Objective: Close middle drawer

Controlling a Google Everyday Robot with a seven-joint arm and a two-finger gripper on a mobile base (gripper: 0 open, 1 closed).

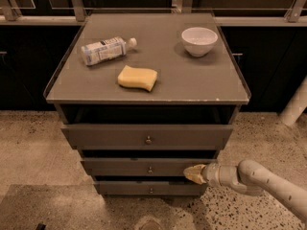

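The middle drawer (144,167) is a wide shallow dark-grey front with a small round metal knob (150,169) at its centre. It stands pulled out a little, with a dark gap above it. My gripper (193,173) comes in from the lower right on a pale arm (268,181). Its tan tip touches the right part of the middle drawer's front.
The top drawer (146,136) above is pulled out further; the bottom drawer (148,188) is the narrowest. On the cabinet top (192,75) lie a plastic bottle (103,50), a yellow sponge (137,77) and a white bowl (199,40). Speckled floor surrounds the cabinet.
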